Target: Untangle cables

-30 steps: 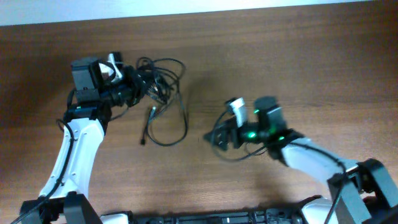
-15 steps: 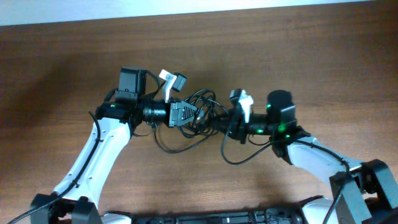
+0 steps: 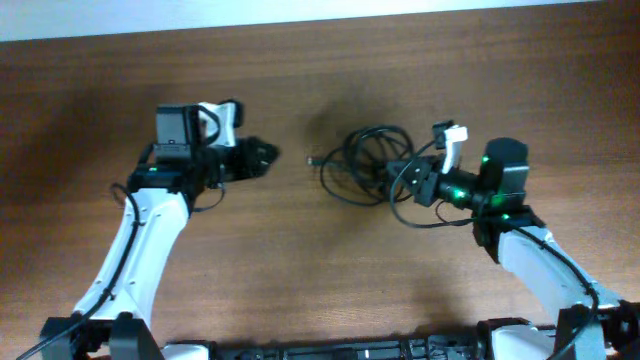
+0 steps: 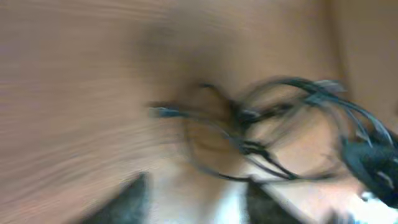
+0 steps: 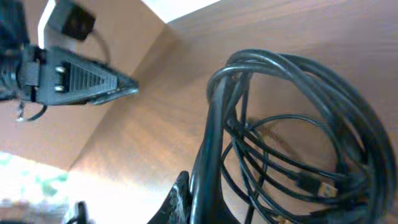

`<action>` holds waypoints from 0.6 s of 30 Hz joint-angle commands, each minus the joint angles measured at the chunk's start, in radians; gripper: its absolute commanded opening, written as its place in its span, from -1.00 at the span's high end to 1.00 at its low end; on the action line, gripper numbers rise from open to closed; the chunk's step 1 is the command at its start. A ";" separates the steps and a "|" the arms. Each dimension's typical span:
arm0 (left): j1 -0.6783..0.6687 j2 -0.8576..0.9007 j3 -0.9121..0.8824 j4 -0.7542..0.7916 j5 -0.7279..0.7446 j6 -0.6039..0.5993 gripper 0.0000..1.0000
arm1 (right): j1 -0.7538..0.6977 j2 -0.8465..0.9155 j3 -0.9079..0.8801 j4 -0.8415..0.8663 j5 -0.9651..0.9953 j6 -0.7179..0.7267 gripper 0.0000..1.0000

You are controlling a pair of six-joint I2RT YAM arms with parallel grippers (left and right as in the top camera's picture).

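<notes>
The cables [image 3: 362,162] form one bundle of thin black loops at the table's middle, with a plug end [image 3: 312,159] poking out to the left. My right gripper [image 3: 405,178] is shut on the bundle's right side. In the right wrist view the cables [image 5: 292,137] fan out beyond the right gripper [image 5: 208,199], which pinches a thin strand. My left gripper [image 3: 258,155] stands apart to the left of the bundle, touching nothing. The left wrist view is blurred; the left gripper [image 4: 196,208] is open and empty, with the cables [image 4: 267,124] ahead of it.
The wooden table [image 3: 330,260] carries nothing else loose. Its far edge [image 3: 320,22] runs along the top of the overhead view. Thicker black wires [image 3: 425,215] hang from the right arm near the bundle.
The left gripper let go of the bundle and drew back to the left. The right gripper closed on the cables and pulled them to the right.
</notes>
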 commanded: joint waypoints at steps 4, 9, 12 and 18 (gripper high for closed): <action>-0.235 -0.011 0.013 0.010 -0.077 0.248 -0.18 | 0.106 -0.014 0.002 -0.007 -0.058 -0.040 0.92; -0.378 -0.011 0.013 0.035 -0.476 0.076 -0.09 | 0.111 -0.014 0.002 -0.007 -0.166 -0.039 0.92; -0.407 0.013 0.013 0.048 -0.685 -0.035 0.31 | 0.111 -0.014 0.002 -0.007 -0.209 -0.035 0.92; -0.327 0.091 0.013 0.059 -1.038 -0.183 1.00 | 0.106 -0.014 0.002 -0.008 -0.176 -0.052 0.92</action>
